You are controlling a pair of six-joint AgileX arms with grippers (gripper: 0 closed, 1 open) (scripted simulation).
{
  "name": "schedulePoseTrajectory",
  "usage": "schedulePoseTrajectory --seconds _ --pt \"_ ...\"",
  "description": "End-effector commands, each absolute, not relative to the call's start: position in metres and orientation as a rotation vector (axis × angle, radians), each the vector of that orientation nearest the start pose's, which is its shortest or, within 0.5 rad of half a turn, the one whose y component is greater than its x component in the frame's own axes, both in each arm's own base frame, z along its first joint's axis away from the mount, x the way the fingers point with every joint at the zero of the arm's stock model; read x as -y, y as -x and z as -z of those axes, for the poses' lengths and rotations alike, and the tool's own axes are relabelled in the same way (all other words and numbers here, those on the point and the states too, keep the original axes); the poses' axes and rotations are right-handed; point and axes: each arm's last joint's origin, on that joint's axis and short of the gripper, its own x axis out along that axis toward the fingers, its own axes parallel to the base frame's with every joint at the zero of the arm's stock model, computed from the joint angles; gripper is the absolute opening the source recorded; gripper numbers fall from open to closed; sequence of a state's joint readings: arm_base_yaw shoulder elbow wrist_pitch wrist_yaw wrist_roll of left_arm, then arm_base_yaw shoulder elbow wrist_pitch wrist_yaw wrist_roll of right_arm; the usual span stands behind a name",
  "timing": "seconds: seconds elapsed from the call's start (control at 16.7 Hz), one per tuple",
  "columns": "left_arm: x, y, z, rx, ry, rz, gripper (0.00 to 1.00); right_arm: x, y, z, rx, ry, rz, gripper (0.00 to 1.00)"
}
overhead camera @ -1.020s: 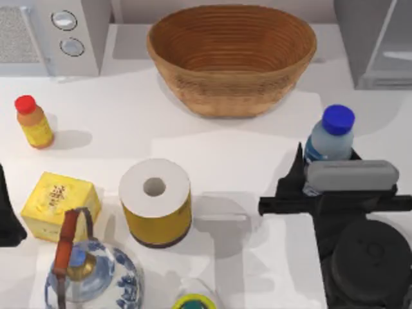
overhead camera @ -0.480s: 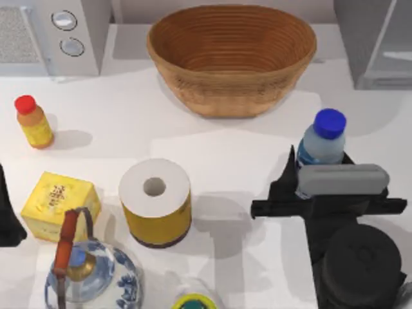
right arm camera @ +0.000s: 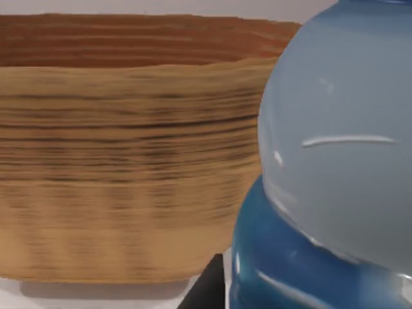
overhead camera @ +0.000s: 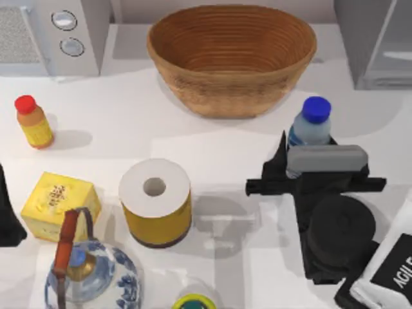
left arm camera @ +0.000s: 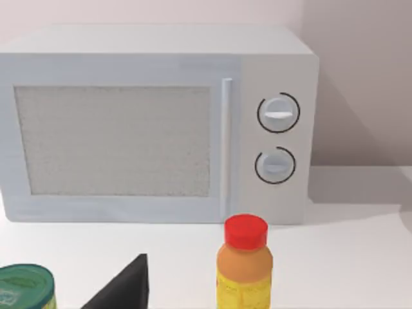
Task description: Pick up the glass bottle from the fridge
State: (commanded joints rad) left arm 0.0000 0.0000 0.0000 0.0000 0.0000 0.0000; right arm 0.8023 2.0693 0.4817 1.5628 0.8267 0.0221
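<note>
White surface (overhead camera: 116,122): the glass bottle (overhead camera: 310,123) stands upright at the right, near the basket (overhead camera: 232,58), well clear of the fridge (overhead camera: 376,42) at far right. The right tool (overhead camera: 302,168) grips its body just below the cap; left arm parked at the left edge.

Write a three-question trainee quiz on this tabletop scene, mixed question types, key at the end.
1. True or false: the glass bottle is inside the fridge.
2. Which end effector is at the glass bottle? A) left B) right
3. Fill in: the container standing behind the glass bottle at the middle back of the table is a woven ____.

Key
1. False: it is upright, outside the fridge, at the right end effector.
2. B. The left arm sits parked at the table's left edge.
3. Basket.
</note>
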Motion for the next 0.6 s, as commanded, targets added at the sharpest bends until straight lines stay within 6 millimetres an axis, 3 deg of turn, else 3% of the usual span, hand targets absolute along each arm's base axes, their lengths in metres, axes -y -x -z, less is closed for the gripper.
schedulePoseTrajectory --seconds 0.24,0.6 --pt "0.0012 -0.1057 -0.1600 0.000 0.000 0.000 1.00 -0.1983 -0.2217 -0.0828 -0.006 0.005 0.001 0.00" --pt "0.0012 -0.1057 -0.1600 0.000 0.000 0.000 1.00 -0.1983 -0.2217 -0.0828 -0.006 0.005 0.001 0.45"
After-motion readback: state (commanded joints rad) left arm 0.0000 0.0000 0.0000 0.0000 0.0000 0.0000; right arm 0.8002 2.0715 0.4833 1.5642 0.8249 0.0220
